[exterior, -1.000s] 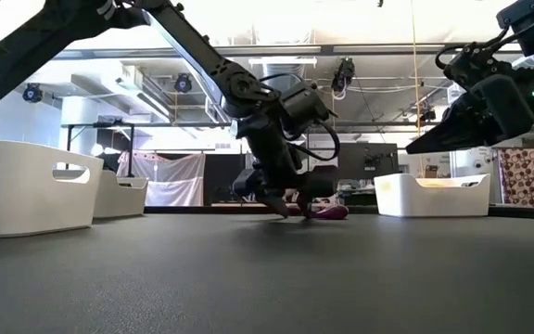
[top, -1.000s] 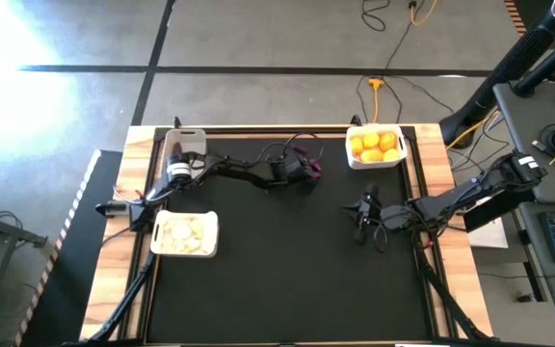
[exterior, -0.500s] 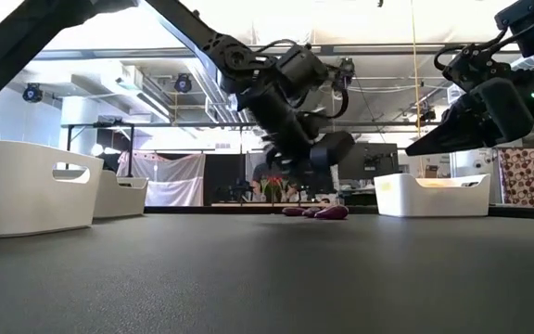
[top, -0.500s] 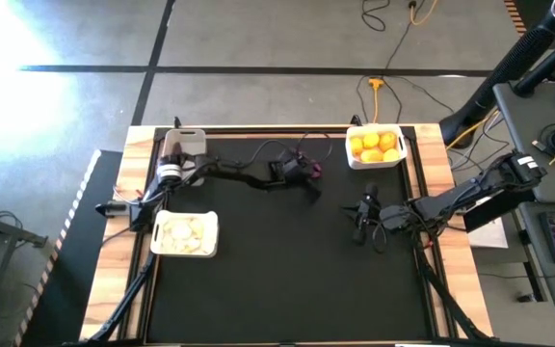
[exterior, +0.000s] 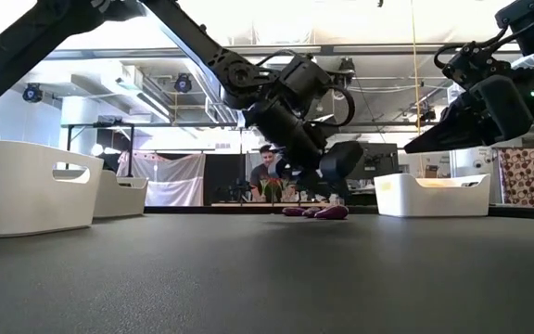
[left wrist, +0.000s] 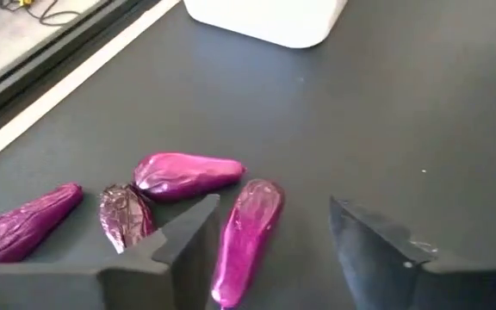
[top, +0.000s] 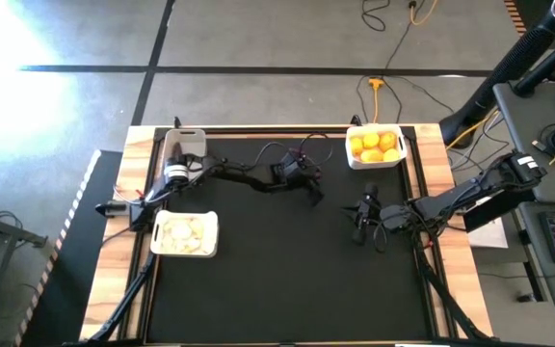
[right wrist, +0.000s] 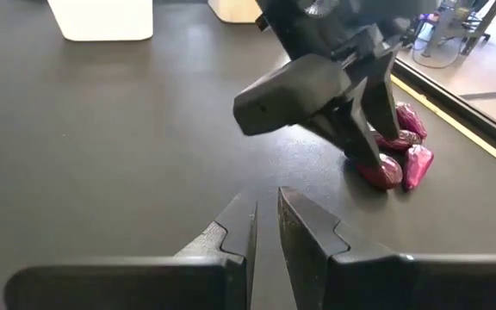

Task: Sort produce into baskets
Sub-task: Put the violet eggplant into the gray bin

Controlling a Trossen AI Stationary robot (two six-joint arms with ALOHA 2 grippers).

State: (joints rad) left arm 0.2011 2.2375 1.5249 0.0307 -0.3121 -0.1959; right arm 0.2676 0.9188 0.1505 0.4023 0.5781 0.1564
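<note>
Left gripper open, empty, over glossy eggplant: likely light, slippery; grasp mid-body; right gripper shut, empty

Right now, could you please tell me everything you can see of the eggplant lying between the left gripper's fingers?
The eggplant is a small, slim, elongated piece with glossy magenta-purple skin that looks like smooth plastic. It lies flat on the black table mat, unlifted, beside three other purple pieces; contact with them cannot be told. The left gripper stands open with its fingers on either side of it; whether they touch it is unclear. It sits toward the table's far edge, left of the basket of yellow fruit.
</note>
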